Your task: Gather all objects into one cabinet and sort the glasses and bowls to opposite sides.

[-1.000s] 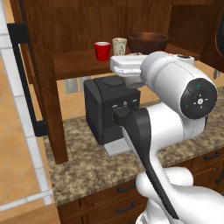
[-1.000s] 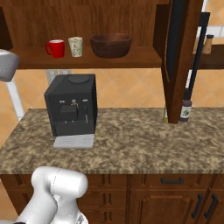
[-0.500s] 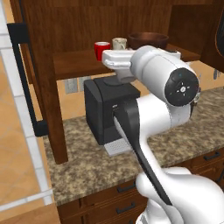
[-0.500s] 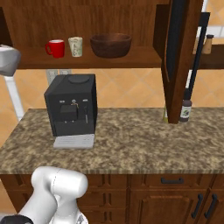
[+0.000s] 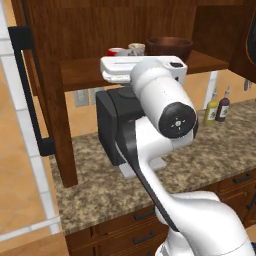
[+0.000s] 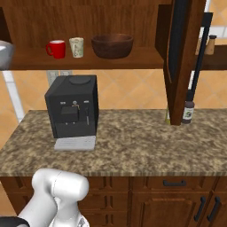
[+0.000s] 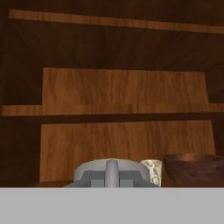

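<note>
Bright red cup [image 6: 56, 48], cream patterned cup [image 6: 76, 47] and wide dark brown wooden bowl [image 6: 112, 45] line up left to right on the dark wooden cabinet's shelf board [image 6: 137, 59]. Gripper's jaws are together, empty as far as I can see.

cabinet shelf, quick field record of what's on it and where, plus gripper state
cabinet: door open, one shelf board in use
red cup: on shelf, leftmost in right base view
cream cup: just right of the red cup, apart from it
bowl: right of the cream cup, upright
gripper: shut, empty, facing the cabinet back
coffee machine: on the counter below the shelf
</note>
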### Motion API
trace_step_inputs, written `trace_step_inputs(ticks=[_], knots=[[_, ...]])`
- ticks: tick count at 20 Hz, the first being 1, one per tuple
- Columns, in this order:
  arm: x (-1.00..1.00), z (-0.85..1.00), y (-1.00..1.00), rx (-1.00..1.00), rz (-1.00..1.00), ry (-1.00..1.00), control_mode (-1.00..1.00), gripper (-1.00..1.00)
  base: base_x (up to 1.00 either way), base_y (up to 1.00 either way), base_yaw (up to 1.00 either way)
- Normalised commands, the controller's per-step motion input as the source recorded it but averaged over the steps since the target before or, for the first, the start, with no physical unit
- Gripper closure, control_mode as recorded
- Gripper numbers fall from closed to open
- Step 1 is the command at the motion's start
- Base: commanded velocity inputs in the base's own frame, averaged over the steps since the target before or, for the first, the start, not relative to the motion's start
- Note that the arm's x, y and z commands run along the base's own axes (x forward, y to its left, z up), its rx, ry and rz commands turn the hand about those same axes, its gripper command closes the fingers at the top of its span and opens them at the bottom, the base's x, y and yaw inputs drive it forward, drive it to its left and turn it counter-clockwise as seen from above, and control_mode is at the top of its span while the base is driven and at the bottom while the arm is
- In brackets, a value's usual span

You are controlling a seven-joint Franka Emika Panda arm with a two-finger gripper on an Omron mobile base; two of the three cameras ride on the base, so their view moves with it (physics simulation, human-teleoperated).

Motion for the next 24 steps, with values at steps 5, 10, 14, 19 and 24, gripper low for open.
trace_step_inputs(ticks=[5, 10, 14, 19, 24], knots=[[0.43, 0.00, 0.00, 0.01, 0.00, 0.00, -1.00, 1.00, 0.00, 0.00, 0.00], [0.64, 0.00, 0.00, 0.02, 0.02, 0.05, -1.00, 1.00, 0.00, 0.00, 0.00], [0.58, 0.00, 0.05, 0.00, 0.02, 0.00, -1.00, 1.00, 0.00, 0.00, 0.00], [0.20, 0.00, 0.42, 0.00, 0.02, -0.01, -1.00, 1.00, 0.00, 0.00, 0.00], [0.33, -0.12, 0.33, 0.00, 0.03, -0.01, -1.00, 1.00, 0.00, 0.00, 0.00]])
